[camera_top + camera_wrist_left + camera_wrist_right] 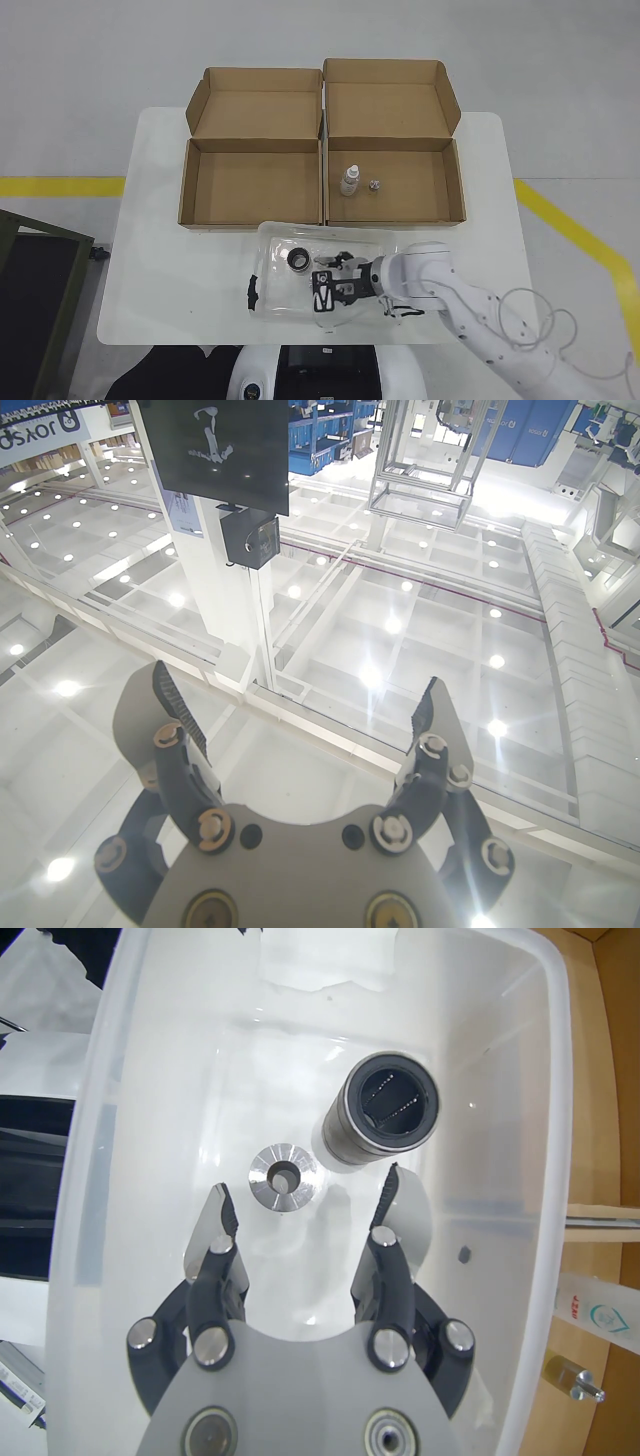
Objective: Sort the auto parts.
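1. The auto parts still to be sorted lie in a clear plastic bin (75, 1188) at the near edge of the table (150, 250). One is a steel linear bearing (380, 1113) with black end rings. It stands on end, its open bore facing up and rows of small balls visible inside.
2. Just beside the bearing sits a small silver cone-shaped part (283, 1176) with a hole through its middle. A tiny dark piece (464, 1255) rests apart from both, near one bin wall.
3. The right hand (306, 1178) is above the bin, its fingers spread apart and holding nothing. The silver part lies on the bin floor, well below the fingertips. It touches neither. Both fingertips are well above the bearing's base.
4. The left hand (296, 680) points up at the ceiling, fingers wide apart and holding nothing.
5. Behind the bin, two cardboard boxes stand side by side with their lids folded back. The right box (425, 195) holds a small white bottle (349, 179), and a small metal piece (376, 185) lies just beside it. The left box (250, 190) touches the right one along their shared wall.
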